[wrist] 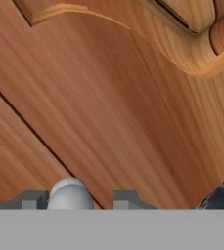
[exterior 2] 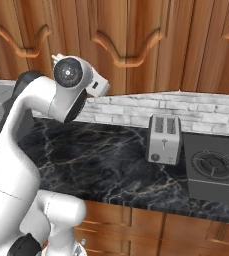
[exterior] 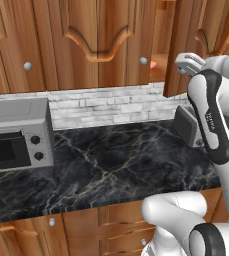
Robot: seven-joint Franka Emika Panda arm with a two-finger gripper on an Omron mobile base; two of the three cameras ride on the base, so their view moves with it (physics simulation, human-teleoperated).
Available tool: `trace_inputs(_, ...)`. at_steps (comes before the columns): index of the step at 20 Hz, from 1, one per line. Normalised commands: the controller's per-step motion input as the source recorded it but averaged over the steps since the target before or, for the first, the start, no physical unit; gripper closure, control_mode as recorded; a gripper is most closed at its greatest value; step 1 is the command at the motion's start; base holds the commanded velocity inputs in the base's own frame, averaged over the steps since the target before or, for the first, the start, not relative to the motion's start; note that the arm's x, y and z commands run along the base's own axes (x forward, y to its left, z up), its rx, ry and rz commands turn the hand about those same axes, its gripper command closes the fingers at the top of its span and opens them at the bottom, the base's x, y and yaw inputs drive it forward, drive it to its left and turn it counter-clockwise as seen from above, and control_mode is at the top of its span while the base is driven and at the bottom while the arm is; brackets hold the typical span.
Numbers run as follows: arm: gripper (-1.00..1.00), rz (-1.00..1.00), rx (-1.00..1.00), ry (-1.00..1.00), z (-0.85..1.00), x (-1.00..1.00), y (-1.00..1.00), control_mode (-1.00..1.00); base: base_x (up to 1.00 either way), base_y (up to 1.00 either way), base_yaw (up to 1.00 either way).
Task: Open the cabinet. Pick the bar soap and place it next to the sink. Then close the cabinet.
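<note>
A grey microwave (exterior: 17, 135) sits at the left of the left base view, and a toaster (exterior 2: 164, 138) with a stove burner (exterior 2: 214, 165) stands on the black marble counter (exterior: 116, 165) at the right of the right base view. In the upper right of the left base view the cabinet (exterior: 86, 40) has one door (exterior: 193, 35) ajar, and the pink bar soap (exterior: 153, 64) shows in the gap on the shelf. In the hand view the gripper (wrist: 79, 199) stands partly open at the bottom, its fingertips (wrist: 125, 199) either side of a round silver knob (wrist: 69, 194); whether they touch it I cannot tell.

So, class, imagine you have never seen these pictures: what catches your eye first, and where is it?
The white robot arm reaching up at the brown wooden cabinet. One door stands ajar on the right, a pink bar of soap inside. Up close, the tool straddles a round silver knob.
</note>
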Motion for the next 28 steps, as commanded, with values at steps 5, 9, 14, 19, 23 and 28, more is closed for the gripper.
trace_inputs(5,1.0,-0.02,0.0,-0.01,0.0,-0.57,-0.89,-1.0,0.0,0.0,0.0)
trace_inputs(9,1.0,-0.01,0.0,-0.02,0.0,-0.61,-0.97,-1.0,0.0,0.0,0.0)
trace_inputs(14,1.0,0.0,0.0,-0.01,0.0,-0.51,-1.0,-1.0,0.0,0.0,0.0)
trace_inputs(19,1.0,0.0,0.0,0.0,0.0,-0.36,-1.0,-1.0,0.0,0.0,0.0)
trace_inputs(23,1.0,0.0,0.0,-0.01,0.0,-0.22,-0.99,-1.0,0.0,0.0,0.0)
trace_inputs(28,1.0,-0.03,0.0,0.0,-0.04,-0.13,-0.68,-1.0,0.0,0.0,0.0)
